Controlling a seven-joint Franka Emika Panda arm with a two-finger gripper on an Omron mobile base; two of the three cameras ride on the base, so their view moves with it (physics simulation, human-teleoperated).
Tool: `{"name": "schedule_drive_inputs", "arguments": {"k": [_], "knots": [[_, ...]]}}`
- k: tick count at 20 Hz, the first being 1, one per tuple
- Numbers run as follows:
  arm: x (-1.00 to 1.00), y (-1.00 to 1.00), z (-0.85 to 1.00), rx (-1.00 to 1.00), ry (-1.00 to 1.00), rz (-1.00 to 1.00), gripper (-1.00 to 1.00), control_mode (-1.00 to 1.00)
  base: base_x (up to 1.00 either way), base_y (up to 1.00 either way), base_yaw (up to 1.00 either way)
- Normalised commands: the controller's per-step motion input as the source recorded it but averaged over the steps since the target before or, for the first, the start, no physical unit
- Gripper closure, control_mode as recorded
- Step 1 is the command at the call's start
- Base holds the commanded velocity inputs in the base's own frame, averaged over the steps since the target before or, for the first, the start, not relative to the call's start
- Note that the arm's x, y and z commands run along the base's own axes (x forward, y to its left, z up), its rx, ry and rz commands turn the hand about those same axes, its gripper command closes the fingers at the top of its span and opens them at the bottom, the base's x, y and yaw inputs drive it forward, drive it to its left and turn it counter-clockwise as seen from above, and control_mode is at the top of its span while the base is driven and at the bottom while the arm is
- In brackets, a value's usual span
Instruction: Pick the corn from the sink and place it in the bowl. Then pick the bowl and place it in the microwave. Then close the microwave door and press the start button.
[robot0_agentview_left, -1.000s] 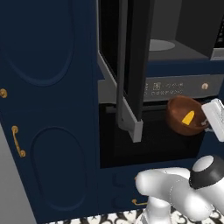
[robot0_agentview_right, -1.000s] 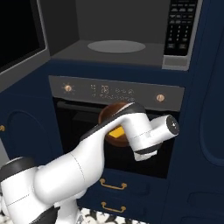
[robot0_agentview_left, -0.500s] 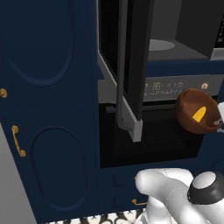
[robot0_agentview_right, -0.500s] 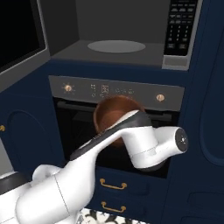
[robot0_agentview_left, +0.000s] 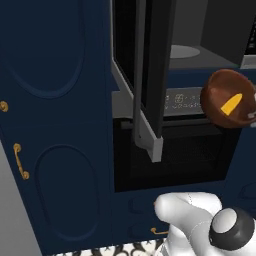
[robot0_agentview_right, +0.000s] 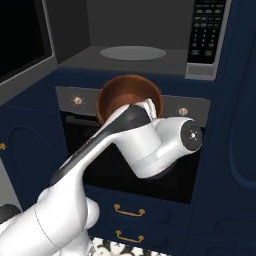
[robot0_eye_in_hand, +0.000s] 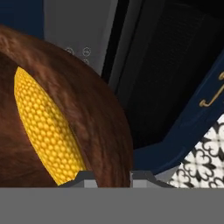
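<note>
The reddish-brown bowl (robot0_agentview_left: 220, 96) hangs in the air in front of the oven's grey control strip, just below the open microwave (robot0_agentview_left: 200, 35). The yellow corn (robot0_agentview_left: 231, 105) lies inside it. My gripper (robot0_eye_in_hand: 109, 176) is shut on the bowl's rim (robot0_eye_in_hand: 105, 118), with the corn (robot0_eye_in_hand: 46, 127) close to its left. From the right the bowl (robot0_agentview_right: 127, 92) is partly hidden, the hand (robot0_agentview_right: 147, 107) in front of it. The microwave door (robot0_agentview_left: 150, 75) stands swung open at the left, edge-on. The sink is out of view.
The microwave's cavity has a round grey turntable (robot0_agentview_right: 132, 52), with the keypad (robot0_agentview_right: 205, 35) to its right. The black oven (robot0_agentview_left: 175, 155) sits underneath. Navy cabinet doors with gold handles (robot0_agentview_left: 20, 160) flank both sides, and drawers (robot0_agentview_right: 129, 210) lie below.
The bowl with the corn has risen from in front of the oven's glass door to the level of the control strip, and it has moved nearer the microwave opening. The arm has lifted and drawn back.
</note>
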Motion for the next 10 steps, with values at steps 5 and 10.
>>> {"name": "schedule_drive_inputs", "arguments": {"k": [5,10], "knots": [[0.42,0.17,0.99,-0.09,-0.04,-0.03,1.00,-1.00,0.00,0.00,0.00],[0.64,0.15,0.95,-0.09,0.00,-0.02,1.00,-1.00,0.00,0.00,0.00]]}}
